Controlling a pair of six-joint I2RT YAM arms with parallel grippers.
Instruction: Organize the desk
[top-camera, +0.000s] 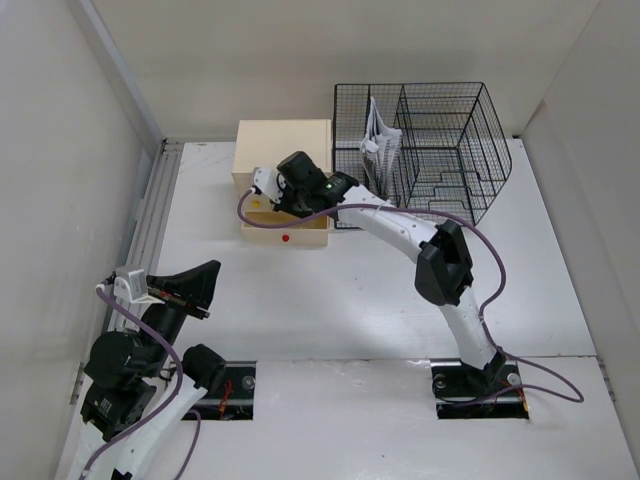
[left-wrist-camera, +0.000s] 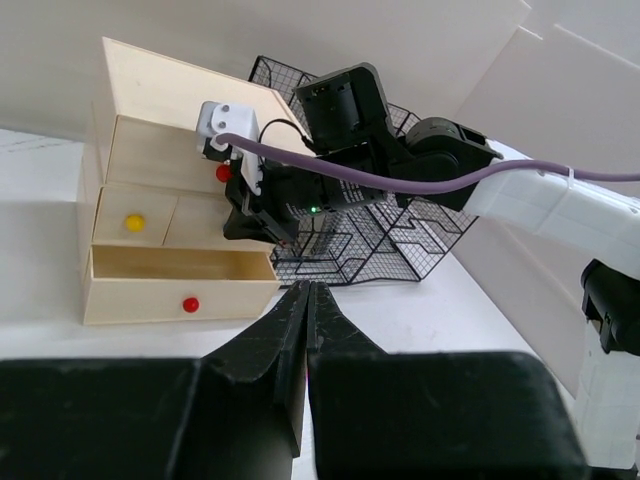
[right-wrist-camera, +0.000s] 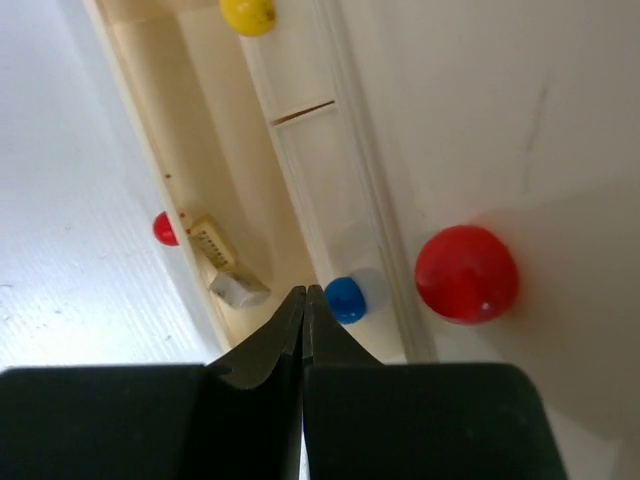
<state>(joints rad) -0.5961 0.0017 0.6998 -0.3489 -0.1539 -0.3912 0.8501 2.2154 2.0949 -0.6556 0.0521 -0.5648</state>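
Observation:
The white desk carries a beige wooden drawer box at the back. Its bottom drawer, with a small red knob, is pulled open. My right gripper is shut and empty, just above the open drawer by the box front. In the drawer lie a small white block and a beige strip. A blue knob, a large red knob and a yellow knob sit on the closed drawers. My left gripper is shut and empty, raised above the desk's left side.
A black wire-mesh organizer stands right of the box, with white papers in its left section. A ridged metal rail runs along the desk's left edge. White walls enclose the back and sides.

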